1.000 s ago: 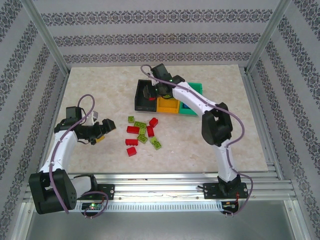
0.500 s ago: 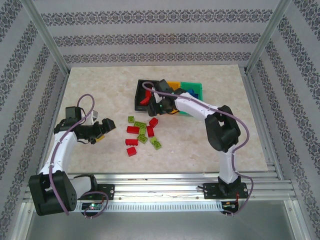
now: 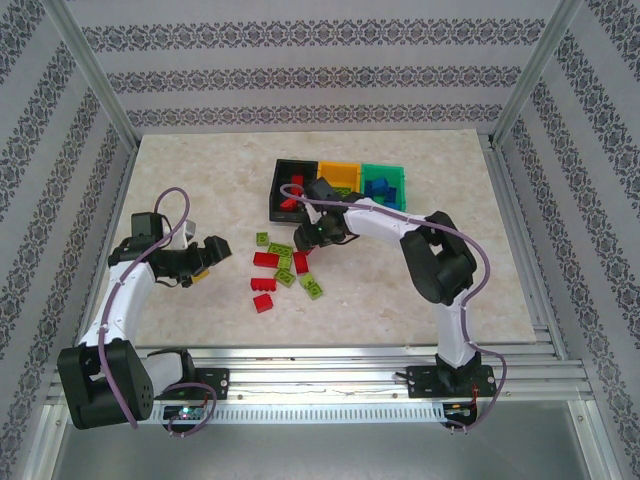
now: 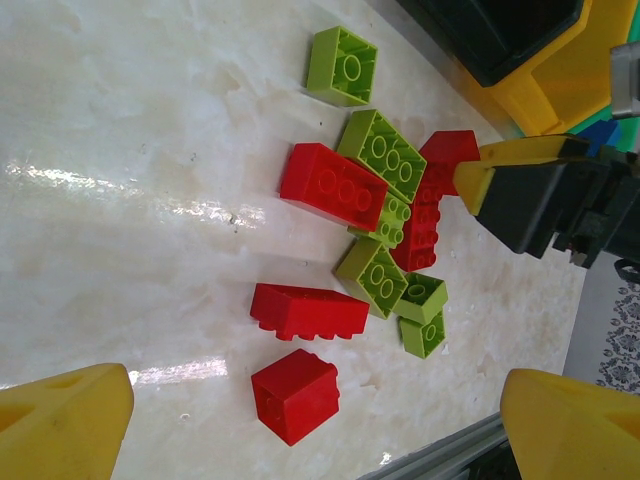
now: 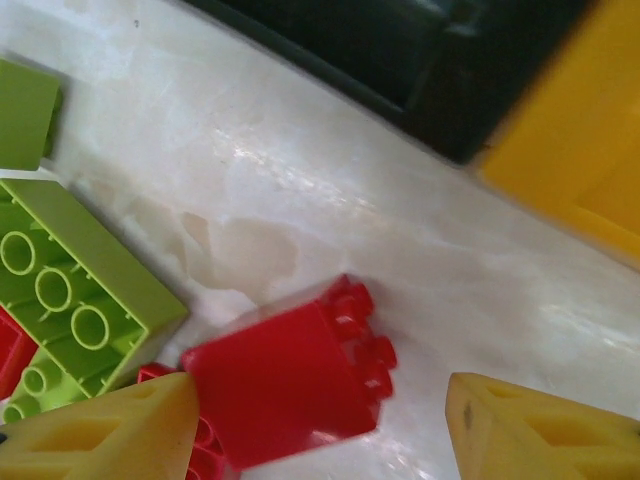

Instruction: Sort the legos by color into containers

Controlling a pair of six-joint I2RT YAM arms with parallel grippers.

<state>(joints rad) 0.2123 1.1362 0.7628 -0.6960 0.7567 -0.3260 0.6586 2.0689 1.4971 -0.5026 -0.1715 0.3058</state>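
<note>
A loose pile of red and lime green legos (image 3: pixel 285 265) lies at the table's middle. My right gripper (image 3: pixel 318 236) hangs low over the pile's far end, open, its yellow fingers (image 5: pixel 540 432) on either side of a red brick (image 5: pixel 285 378) lying on its side; the jaws are not closed on it. The joined containers stand behind: black (image 3: pixel 281 176) with red bricks inside, orange-yellow (image 3: pixel 340 172), and teal-green (image 3: pixel 398 178) with blue bricks. My left gripper (image 3: pixel 205 255) is open to the left of the pile, nothing between its fingers (image 4: pixel 62 420). A long red brick (image 4: pixel 295 395) lies nearest it.
A wide lime green brick (image 5: pixel 75 290) sits just left of the red one. The black bin's wall (image 5: pixel 400 50) and the orange bin's wall (image 5: pixel 585 130) are close ahead of the right gripper. Bare marble lies left and right of the pile. Metal frame rails edge the table.
The right arm has pulled back from over the black bin and come down to the far end of the pile, uncovering the bins. The left arm has stayed put.
</note>
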